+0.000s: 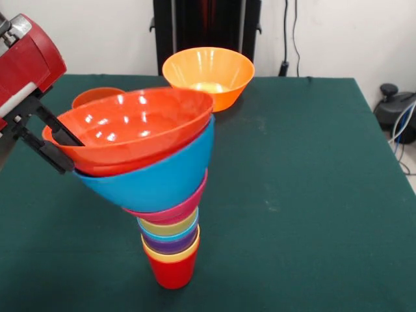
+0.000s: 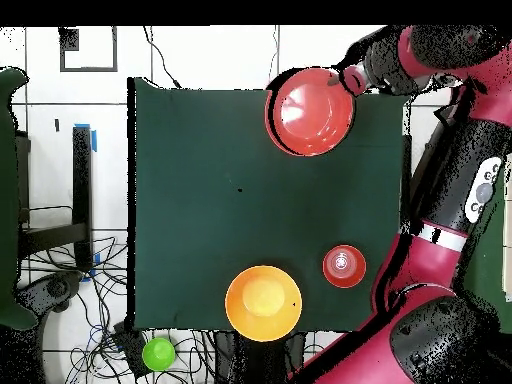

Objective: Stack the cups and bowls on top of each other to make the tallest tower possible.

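Note:
The tower stands near the table's front. Its base is a red cup point(image 1: 172, 272), with yellow-orange, purple, blue and pale yellow cups nested above. On them sit a magenta-pink bowl point(image 1: 185, 203), a large blue bowl point(image 1: 162, 172) and a wide shallow orange bowl point(image 1: 133, 123). The bowls tilt down to the left. My gripper point(image 1: 55, 144) is at the orange bowl's left rim, one finger inside and one outside, shut on it. In the overhead view the tower top point(image 2: 310, 112) shows with the gripper point(image 2: 350, 80) at its rim.
A large yellow-orange bowl point(image 1: 209, 75) point(image 2: 263, 302) stands at the table's far side. A small orange bowl point(image 1: 96, 97) point(image 2: 344, 265) sits behind the tower to the left. A green object point(image 2: 158, 353) lies off the table among cables.

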Controlling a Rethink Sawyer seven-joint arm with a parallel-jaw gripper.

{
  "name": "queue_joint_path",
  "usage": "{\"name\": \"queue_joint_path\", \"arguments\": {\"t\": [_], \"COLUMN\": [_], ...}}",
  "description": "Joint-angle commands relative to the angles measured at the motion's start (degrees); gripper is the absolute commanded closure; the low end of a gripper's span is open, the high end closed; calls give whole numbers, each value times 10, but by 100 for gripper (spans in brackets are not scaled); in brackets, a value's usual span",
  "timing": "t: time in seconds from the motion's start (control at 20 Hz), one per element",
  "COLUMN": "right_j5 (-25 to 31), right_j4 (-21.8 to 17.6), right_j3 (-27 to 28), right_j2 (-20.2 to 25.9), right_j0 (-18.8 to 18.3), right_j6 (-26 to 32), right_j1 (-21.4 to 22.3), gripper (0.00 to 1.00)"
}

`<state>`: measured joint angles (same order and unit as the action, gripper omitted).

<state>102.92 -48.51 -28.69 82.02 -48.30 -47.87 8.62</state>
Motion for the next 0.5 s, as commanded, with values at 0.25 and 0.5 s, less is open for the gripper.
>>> {"name": "queue_joint_path", "arguments": {"t": [0.25,0.5], "right_j5": [-32,-40], "right_j4": [15,28], "right_j3": [-5,-11], "right_j2": [-89,-103], "right_j0": [39,40], "right_j6": [-83,-83], "right_j1": [8,10], "gripper": [100,100]}}
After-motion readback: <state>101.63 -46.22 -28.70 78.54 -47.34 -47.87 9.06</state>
